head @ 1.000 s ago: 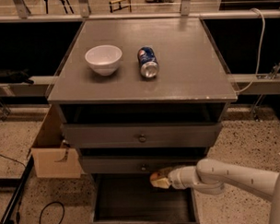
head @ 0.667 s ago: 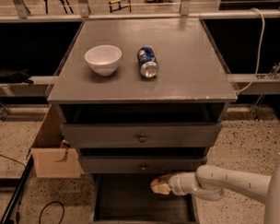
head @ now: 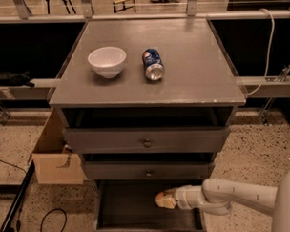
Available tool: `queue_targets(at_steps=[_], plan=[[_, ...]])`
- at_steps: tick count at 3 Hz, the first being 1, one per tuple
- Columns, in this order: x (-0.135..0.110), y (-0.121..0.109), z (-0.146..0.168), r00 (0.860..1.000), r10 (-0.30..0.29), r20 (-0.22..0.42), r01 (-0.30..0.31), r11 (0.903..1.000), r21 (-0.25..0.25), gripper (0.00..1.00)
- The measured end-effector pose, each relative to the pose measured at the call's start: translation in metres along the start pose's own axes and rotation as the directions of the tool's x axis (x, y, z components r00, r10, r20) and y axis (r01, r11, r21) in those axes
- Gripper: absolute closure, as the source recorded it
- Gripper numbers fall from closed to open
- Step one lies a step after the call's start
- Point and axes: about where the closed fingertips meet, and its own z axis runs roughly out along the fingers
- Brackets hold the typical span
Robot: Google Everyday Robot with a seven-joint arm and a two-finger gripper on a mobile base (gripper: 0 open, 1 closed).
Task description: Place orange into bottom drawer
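Observation:
The bottom drawer (head: 125, 207) of the grey cabinet is pulled out, showing a dark bare interior. My gripper (head: 166, 200) reaches in from the right, low over the drawer's right half, on a white arm (head: 234, 198). It is shut on the orange (head: 162, 200), a small round pale-orange fruit at its tip. The orange hangs just above the drawer floor, below the middle drawer's front.
On the cabinet top (head: 191, 73) stand a white bowl (head: 107, 61) and a blue soda can (head: 152, 64) lying on its side. The two upper drawers (head: 147, 142) are slightly open. A cardboard box (head: 53, 161), a black pole (head: 17, 206) and a cable (head: 48, 221) are at left.
My gripper with the orange has moved down and slightly left, from just under the middle drawer's front to lower inside the open bottom drawer.

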Motion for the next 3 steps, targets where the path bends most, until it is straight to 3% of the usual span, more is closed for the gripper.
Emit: queue_targets(at_steps=[1, 2, 3], plan=[[0.014, -0.008, 0.026, 0.997, 0.048, -0.053, -0.049, 0.9987, -0.012, 1.0], [0.041, -0.023, 0.052, 0.985, 0.125, -0.121, -0.128, 0.9916, -0.016, 1.0], [0.053, -0.028, 0.061, 0.978, 0.154, -0.144, -0.158, 0.9873, -0.016, 1.0]])
